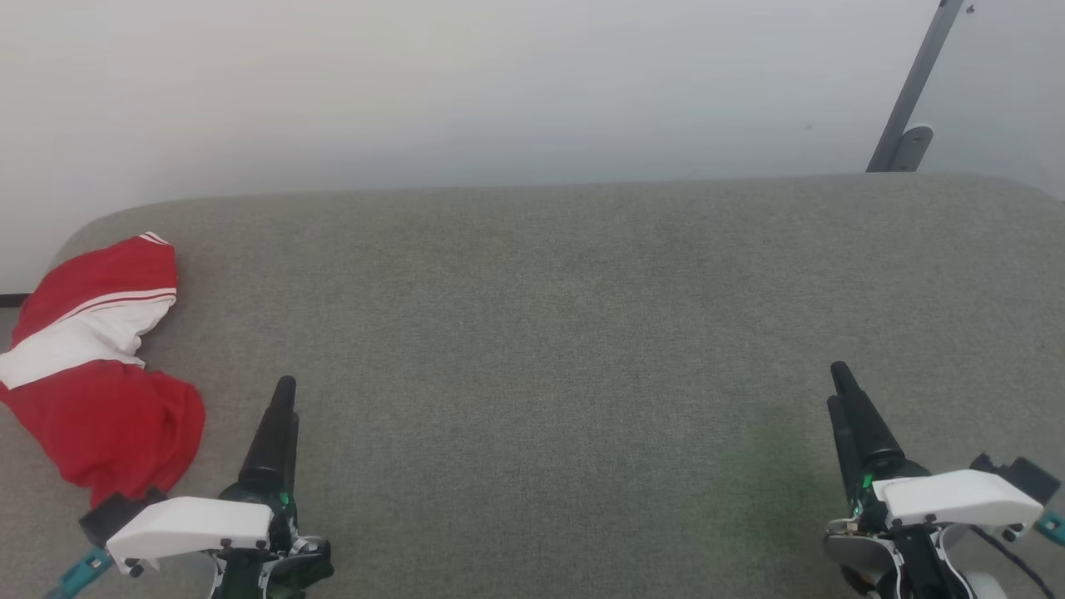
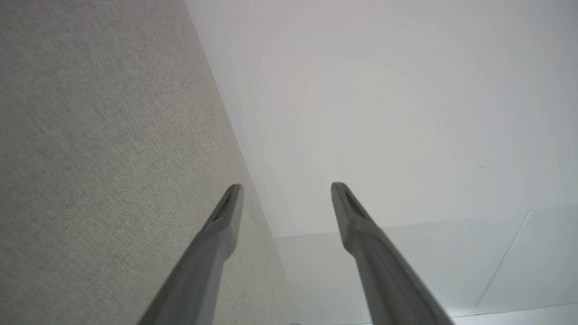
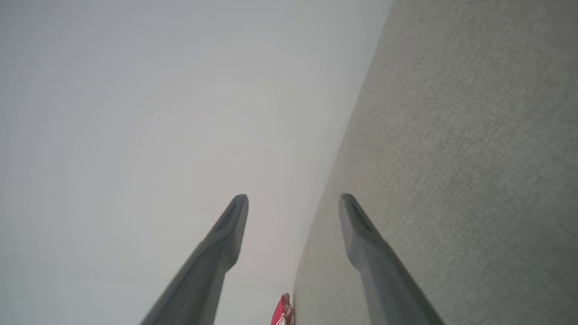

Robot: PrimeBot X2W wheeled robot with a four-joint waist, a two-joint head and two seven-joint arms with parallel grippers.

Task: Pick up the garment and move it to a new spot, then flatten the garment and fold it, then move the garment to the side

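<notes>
The red sleeveless jersey of thin fabric with a white side panel and red-white striped trim (image 1: 100,391) lies crumpled in a heap at the far left end of the grey-green fabric-covered bench (image 1: 541,333), close to its rounded corner. It is bunched so that the white panel folds across the middle and the lower red part slumps toward me. Any numerals are hidden in the folds. From the right wrist view I catch just a sliver of it at the bench edge.

My left gripper (image 1: 281,395) sits just beside the heap, to its right, with the fingers pointing away from me along the bench. Its wrist housing overlaps the jersey's lower edge in the head view, and I cannot tell whether they touch. The fingers stand spread wide with nothing between them. My right gripper (image 1: 837,384) is well apart from the cloth, at the opposite end of the bench, equally spread and empty.

Both grippers are turned on edge and held level, looking along the bench toward the plain white wall (image 1: 499,83), not down at the cloth. I read this as a ready pose. The pick-up has not yet begun. The left arm is the natural one to reach over, and the broad stretch of bench between the arms looks like the spot to carry the jersey to.
</notes>
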